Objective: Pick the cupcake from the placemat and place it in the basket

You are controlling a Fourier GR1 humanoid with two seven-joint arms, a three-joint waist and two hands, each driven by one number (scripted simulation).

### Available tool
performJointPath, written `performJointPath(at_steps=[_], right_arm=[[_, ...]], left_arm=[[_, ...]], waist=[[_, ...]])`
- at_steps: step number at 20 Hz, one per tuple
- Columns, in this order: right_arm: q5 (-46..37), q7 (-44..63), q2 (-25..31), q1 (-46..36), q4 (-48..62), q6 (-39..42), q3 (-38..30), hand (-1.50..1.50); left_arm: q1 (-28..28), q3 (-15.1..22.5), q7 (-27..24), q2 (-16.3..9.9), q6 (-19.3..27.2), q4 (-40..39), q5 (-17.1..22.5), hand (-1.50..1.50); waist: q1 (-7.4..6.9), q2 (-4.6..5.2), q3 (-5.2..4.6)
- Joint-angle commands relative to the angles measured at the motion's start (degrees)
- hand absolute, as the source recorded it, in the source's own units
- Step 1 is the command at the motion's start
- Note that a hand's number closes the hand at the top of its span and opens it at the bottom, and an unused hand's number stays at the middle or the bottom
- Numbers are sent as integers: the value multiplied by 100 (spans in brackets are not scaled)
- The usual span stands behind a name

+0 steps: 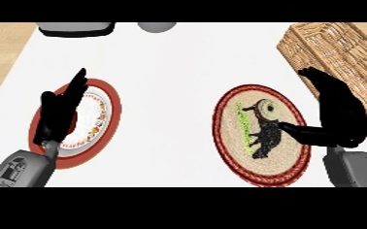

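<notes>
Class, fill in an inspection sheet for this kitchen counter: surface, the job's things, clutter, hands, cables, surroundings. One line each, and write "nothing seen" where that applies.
Surface: white counter, with a wooden strip along its left edge.
Job's things: cupcake on the round red-rimmed placemat; wicker basket at the upper right, with nothing showing in the part in view.
Clutter: patterned plate on a red mat at the left; a grey thing and a rounded grey thing at the far edge, too cut off to name.
Hands: left hand open over the plate; right hand open beside the cupcake, thumb pointing toward it, holding nothing.
Cables: nothing seen.
Surroundings: nothing seen beyond the counter.
</notes>
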State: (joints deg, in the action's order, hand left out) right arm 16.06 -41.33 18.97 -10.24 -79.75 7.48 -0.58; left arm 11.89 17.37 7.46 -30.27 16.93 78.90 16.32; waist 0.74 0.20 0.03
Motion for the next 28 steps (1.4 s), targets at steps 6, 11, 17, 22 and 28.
performJointPath(at_steps=[6, 11, 17, 22, 28], right_arm=[[-1796, 1339, 2541, 328, -156, -51, -92, -150], [-1879, 1765, 3447, 529, -475, 1283, 293, -150], [-1503, 1732, 3712, 794, -745, 2197, -233, -150], [-1970, 2044, 3089, 827, -865, 2223, -401, -150], [-2299, 2422, 2368, 579, -868, 1744, -509, -150]], left_arm=[[-30, -47, -116, 73, -20, -290, -74, 0], [116, -127, 17, -2, -222, -273, -16, 0], [462, -310, 202, 244, -364, -501, -218, 0], [181, -600, 50, 502, -529, -427, -527, 0], [139, -717, 351, 505, -668, -147, -762, 0]], waist=[[94, -24, -42], [7, -28, -20], [-27, -20, -6], [-46, -24, -5], [-77, -20, -4]])
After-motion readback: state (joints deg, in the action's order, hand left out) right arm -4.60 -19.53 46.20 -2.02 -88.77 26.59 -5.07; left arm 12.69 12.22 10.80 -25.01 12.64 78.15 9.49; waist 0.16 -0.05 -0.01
